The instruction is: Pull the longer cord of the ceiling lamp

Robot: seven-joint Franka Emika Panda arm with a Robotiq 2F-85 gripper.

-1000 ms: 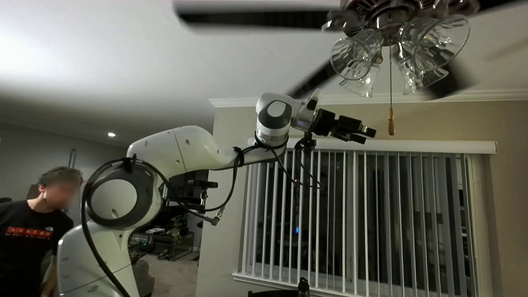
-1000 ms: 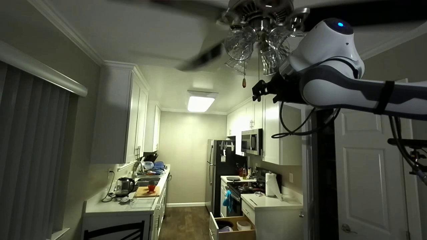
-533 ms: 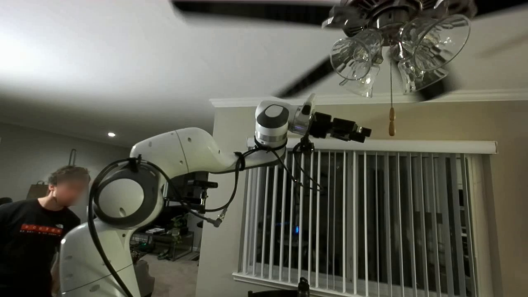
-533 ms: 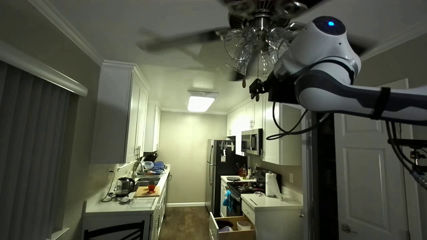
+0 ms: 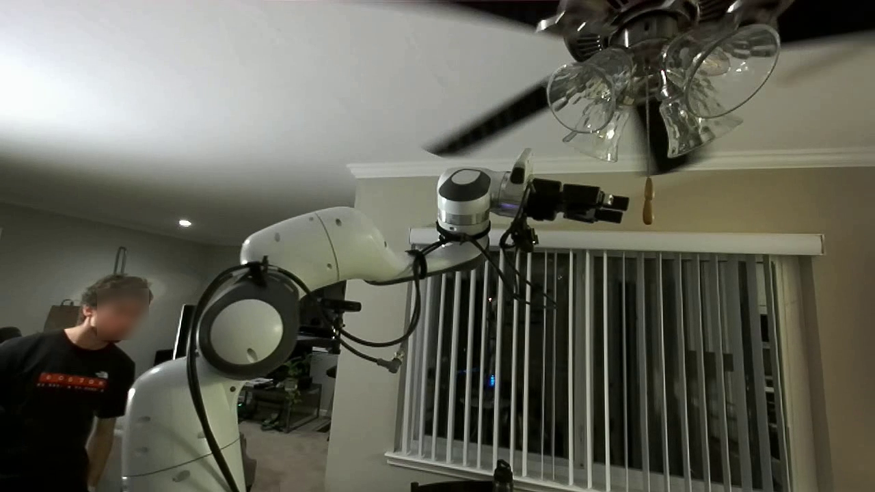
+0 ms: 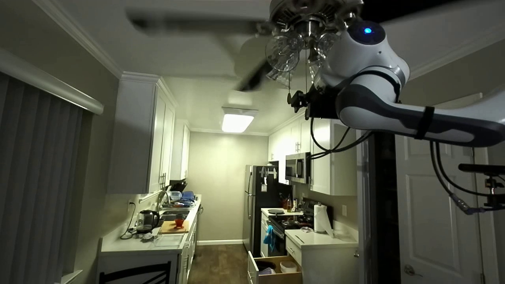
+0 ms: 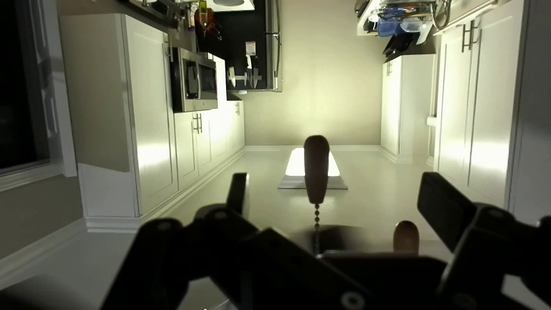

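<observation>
The gripper (image 7: 338,193) points nearly level, its fingers (image 7: 443,206) wide apart. In the upside-down wrist view the longer cord (image 7: 317,215), a beaded chain, hangs in line with the opening, its brown fob (image 7: 316,168) showing between the fingers; a second fob (image 7: 406,237) shows right of it, near the right-hand finger. In an exterior view a narrow gap parts the fingertips (image 5: 621,203) from both fobs, which hang just to the right, one lower than the other. Above them is the ceiling lamp (image 5: 646,34), with clear bell-shaped glass shades (image 5: 581,96) and dark, blurred fan blades (image 5: 495,126). The arm (image 5: 355,249) reaches in from the left there; a person in a black T-shirt (image 5: 68,410) stands at the left, and vertical blinds (image 5: 589,355) hang at the right. In an exterior view the arm, its blue status light (image 6: 367,30) lit, comes from the near right and covers some of the shades. A refrigerator (image 6: 260,205) stands at the far end, an electric kettle (image 6: 146,221) sits on the left counter (image 6: 138,245), and a paper towel roll (image 6: 319,218) stands at the right.
</observation>
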